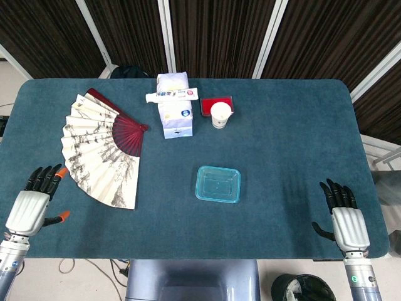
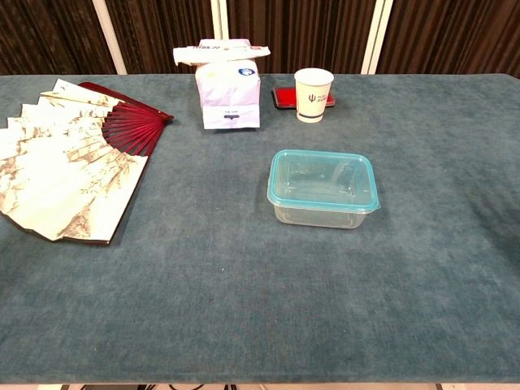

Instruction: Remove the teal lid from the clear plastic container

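Note:
A clear plastic container (image 1: 217,184) (image 2: 319,213) sits near the middle of the table with its teal lid (image 2: 322,180) seated on top. My left hand (image 1: 32,204) hovers at the table's front left corner, fingers spread and holding nothing. At the front right edge my right hand (image 1: 345,219) is likewise spread and empty. Both hands are far from the container, and neither shows in the chest view.
An unfolded paper fan (image 1: 100,147) (image 2: 69,166) covers the left side. At the back stand a white box (image 1: 173,113) (image 2: 228,95) with a tube laid across it, a paper cup (image 1: 220,115) (image 2: 313,94) and a red flat item (image 1: 216,103).

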`<state>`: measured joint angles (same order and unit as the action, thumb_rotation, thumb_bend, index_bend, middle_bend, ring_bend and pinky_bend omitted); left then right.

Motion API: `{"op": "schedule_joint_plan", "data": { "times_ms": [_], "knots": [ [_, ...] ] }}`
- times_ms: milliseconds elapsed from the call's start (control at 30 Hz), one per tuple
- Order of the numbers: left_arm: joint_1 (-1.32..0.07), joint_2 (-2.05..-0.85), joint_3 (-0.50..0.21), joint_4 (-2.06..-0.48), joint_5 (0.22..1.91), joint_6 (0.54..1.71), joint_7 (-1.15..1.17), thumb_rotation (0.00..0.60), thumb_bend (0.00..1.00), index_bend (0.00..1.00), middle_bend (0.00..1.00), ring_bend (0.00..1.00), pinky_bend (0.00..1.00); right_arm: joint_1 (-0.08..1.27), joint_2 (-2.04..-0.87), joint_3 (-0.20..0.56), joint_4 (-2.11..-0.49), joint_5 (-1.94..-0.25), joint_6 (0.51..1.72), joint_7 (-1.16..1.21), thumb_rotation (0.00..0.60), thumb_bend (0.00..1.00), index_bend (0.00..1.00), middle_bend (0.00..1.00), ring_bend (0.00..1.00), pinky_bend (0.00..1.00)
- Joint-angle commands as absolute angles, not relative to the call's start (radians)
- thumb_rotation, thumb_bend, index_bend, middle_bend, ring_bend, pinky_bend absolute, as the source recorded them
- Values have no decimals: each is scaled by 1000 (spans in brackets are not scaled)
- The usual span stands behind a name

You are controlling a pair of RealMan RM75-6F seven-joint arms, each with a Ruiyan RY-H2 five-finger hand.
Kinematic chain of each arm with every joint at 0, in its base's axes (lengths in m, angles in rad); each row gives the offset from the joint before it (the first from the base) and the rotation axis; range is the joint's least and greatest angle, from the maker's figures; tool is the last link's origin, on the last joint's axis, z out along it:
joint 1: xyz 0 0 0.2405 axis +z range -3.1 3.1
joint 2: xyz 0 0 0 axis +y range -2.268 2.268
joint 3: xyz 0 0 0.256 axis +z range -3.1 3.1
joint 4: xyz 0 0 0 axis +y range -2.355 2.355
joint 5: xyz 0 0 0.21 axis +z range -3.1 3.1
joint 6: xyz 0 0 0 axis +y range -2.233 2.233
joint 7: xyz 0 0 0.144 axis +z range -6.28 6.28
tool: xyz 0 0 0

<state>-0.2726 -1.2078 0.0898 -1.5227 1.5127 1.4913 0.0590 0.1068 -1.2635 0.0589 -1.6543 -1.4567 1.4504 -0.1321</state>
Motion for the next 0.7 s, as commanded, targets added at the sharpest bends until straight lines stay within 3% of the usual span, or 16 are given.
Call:
{"op": "schedule_joint_plan", "data": {
  "times_ms": [33, 400, 700],
  "knots": [
    [-271, -1210, 85, -1521, 1512, 1480, 66, 600, 100, 0, 0, 0, 0, 109, -1265, 59, -1653, -1459, 1448, -134, 600, 299, 0, 0, 0, 0],
    [-294, -1206, 63, -1587, 1523, 1426, 104, 600, 67, 0, 0, 0, 0, 102, -1263, 54, -1660, -1471, 1457, -127, 600, 299, 0, 0, 0, 0],
    [-468, -1188, -88, -1866, 1326, 1174, 278, 600, 58, 0, 0, 0, 0, 104, -1266, 62, -1668, -1451, 1444, -121, 600, 299, 0, 0, 0, 0]
  ]
}}
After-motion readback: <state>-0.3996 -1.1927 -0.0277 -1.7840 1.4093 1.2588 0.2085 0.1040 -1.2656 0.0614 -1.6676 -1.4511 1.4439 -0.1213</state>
